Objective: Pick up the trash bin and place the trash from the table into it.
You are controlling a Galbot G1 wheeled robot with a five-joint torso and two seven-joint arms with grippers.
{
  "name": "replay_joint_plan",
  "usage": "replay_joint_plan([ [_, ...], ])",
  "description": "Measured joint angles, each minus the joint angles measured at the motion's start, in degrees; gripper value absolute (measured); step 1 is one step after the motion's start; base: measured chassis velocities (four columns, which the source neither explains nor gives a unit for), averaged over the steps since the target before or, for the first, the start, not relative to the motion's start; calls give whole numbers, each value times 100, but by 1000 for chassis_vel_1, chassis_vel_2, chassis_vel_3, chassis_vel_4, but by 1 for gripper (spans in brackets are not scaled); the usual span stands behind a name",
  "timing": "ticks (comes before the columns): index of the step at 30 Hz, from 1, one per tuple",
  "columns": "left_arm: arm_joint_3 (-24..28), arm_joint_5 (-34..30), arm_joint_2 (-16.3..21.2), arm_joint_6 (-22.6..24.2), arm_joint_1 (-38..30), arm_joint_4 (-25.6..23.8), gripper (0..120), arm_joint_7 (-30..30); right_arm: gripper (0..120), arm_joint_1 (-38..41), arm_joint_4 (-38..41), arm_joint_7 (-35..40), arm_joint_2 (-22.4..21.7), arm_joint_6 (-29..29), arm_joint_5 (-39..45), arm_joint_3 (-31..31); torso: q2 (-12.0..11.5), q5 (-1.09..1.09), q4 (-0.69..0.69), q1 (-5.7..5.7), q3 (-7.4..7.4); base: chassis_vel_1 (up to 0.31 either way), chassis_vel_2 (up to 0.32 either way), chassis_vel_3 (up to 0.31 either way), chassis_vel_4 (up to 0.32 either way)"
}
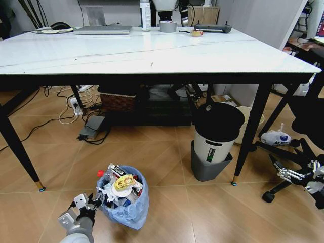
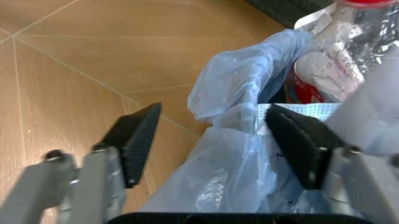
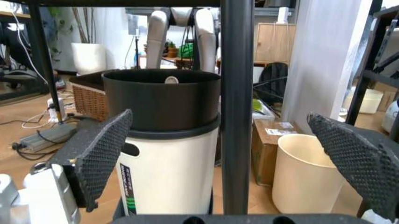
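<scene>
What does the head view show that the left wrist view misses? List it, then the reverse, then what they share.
Head view alone: the table with its white top, the larger bin with the black lid under it, and the right pincer open and low near the table leg.

Left wrist view alone: the left pincer's two dark pads, spread either side of the bag's rim.

Both: the trash bin with its light-blue bag, full of trash, standing on the tiled floor, with the left pincer at it.

Around the table (image 1: 152, 55), three bins stood on the floor: one trash bin (image 1: 132, 208) with a blue bag, one black-lidded bin (image 1: 216, 132) and one cream bin (image 1: 246, 114). On it lay one laptop (image 1: 103, 30) and two tape rolls (image 1: 168, 26).
</scene>
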Motion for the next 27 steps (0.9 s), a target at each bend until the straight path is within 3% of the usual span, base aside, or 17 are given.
replay_joint_plan([
  [5, -11, 74, 11, -52, 66, -112, 94, 3, 100, 0, 0, 0, 0, 0, 0, 0, 0, 0, 0, 0, 0, 0, 0, 0, 0],
  [9, -42, 98, 45, -59, 208, -309, 99, -9, 100, 0, 0, 0, 0, 0, 0, 0, 0, 0, 0, 0, 0, 0, 0, 0, 0],
  [27, -442, 129, 201, -115, 784, -723, 100, 15, 100, 0, 0, 0, 0, 0, 0, 0, 0, 0, 0, 0, 0, 0, 0, 0, 0],
])
